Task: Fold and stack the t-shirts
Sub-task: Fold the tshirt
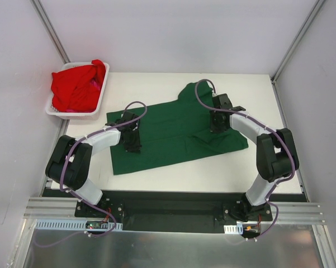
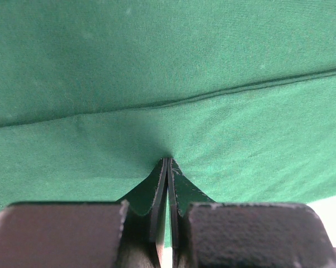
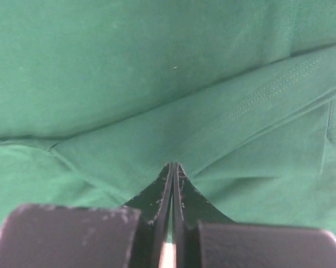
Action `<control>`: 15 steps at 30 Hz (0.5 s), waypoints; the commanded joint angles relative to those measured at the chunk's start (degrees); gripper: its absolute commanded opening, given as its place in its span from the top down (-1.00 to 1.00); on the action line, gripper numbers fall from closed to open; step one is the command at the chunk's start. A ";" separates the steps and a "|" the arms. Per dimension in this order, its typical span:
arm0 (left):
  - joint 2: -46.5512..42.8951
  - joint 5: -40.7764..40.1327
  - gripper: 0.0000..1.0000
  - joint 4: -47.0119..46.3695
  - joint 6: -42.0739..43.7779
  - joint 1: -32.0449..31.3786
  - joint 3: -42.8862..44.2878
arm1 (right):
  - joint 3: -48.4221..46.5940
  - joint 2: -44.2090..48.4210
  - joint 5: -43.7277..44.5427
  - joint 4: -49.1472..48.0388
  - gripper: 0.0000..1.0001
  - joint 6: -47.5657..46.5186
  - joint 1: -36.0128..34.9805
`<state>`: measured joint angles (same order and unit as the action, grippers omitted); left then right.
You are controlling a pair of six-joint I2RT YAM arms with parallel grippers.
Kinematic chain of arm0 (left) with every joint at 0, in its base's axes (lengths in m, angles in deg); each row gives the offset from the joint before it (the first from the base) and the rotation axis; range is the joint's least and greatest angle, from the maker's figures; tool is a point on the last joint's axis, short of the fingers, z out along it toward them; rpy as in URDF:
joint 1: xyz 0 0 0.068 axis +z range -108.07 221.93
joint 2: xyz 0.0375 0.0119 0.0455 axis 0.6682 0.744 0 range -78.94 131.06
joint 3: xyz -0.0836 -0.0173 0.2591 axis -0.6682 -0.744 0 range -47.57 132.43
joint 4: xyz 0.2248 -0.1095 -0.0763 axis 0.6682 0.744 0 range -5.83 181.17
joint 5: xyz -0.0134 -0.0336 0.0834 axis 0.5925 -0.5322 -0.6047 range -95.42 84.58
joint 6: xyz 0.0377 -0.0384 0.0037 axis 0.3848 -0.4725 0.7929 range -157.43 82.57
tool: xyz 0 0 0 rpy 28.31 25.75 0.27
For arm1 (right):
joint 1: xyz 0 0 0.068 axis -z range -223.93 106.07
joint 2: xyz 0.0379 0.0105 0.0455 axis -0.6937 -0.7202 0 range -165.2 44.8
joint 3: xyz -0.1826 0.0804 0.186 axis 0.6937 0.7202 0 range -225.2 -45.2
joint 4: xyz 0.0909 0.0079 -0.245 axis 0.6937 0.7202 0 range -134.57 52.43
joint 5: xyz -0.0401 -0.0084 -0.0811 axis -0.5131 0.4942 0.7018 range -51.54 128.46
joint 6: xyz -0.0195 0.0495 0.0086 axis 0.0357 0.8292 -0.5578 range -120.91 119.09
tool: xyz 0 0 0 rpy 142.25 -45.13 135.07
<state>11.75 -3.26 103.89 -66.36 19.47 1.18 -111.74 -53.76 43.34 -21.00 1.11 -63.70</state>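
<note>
The dark green t-shirt (image 1: 173, 131) lies spread on the white table, one sleeve pointing to the far side. My left gripper (image 1: 133, 145) is down on its left part and my right gripper (image 1: 216, 127) on its right part. In the left wrist view the gripper (image 2: 169, 159) is shut, its tips nipping the green cloth (image 2: 156, 61) below a seam. In the right wrist view the gripper (image 3: 173, 164) is shut, its tips nipping the cloth (image 3: 128, 67) at a folded hem, with creases running into them. Bright red t-shirts (image 1: 78, 86) lie bunched in the basket.
The white slotted basket (image 1: 72, 114) stands at the far left corner of the table. Grey walls close in the left, right and far sides. Bare table (image 1: 212, 170) shows between the shirt and the arm bases.
</note>
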 commanded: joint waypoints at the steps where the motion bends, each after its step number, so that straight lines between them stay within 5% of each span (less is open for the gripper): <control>1: 0.10 -5.05 1.00 7.08 2.91 0.66 -1.20 | -1.14 -2.15 2.15 1.74 0.98 -1.50 -0.18; 15: -1.92 -4.97 1.00 8.57 5.46 1.36 1.43 | 2.38 -3.74 -0.23 5.52 0.98 1.75 -5.54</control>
<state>11.25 -5.47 107.28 -63.47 19.65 1.95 -110.96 -57.81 43.85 -18.31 0.96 -66.84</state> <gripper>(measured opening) 0.003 0.015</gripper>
